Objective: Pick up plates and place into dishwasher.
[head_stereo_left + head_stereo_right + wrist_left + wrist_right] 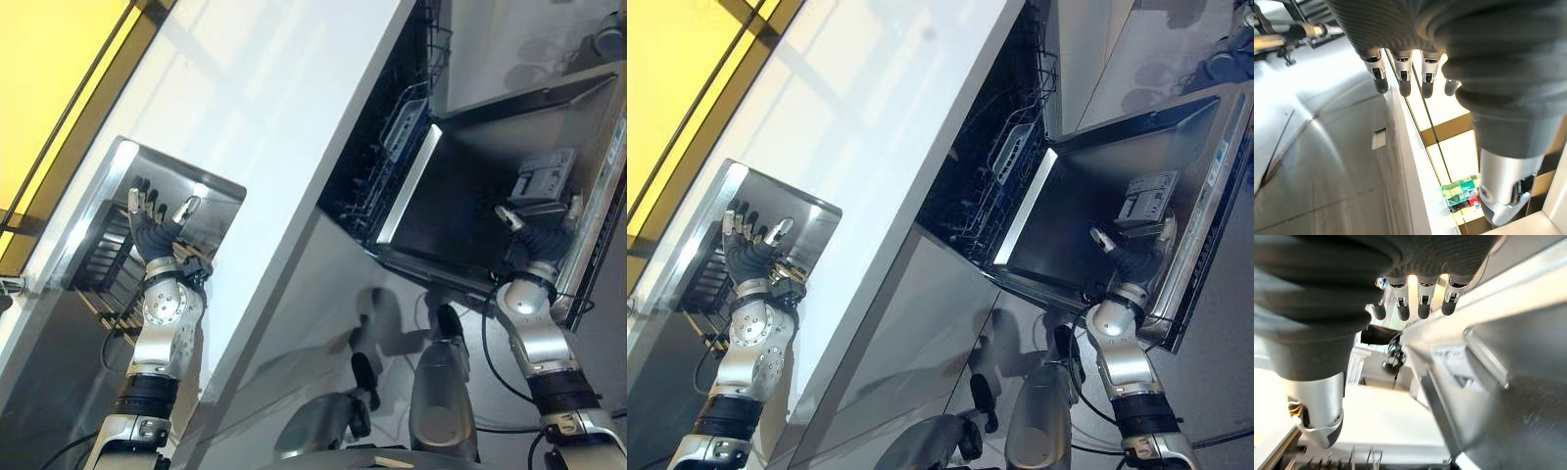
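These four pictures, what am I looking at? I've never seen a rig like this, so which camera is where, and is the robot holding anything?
This is a two-armed humanoid robot. The two wide pictures come from a stereo camera on its head, looking down; the two close ones from cameras on its wrists, looking along the fingers. The left hand reaches with straight fingers over a steel sink set in a long white counter. The right hand, fingers also straight, is at the lowered steel door of an open dishwasher, whose dark wire rack shows inside. Neither hand holds anything, and I cannot make out a plate.
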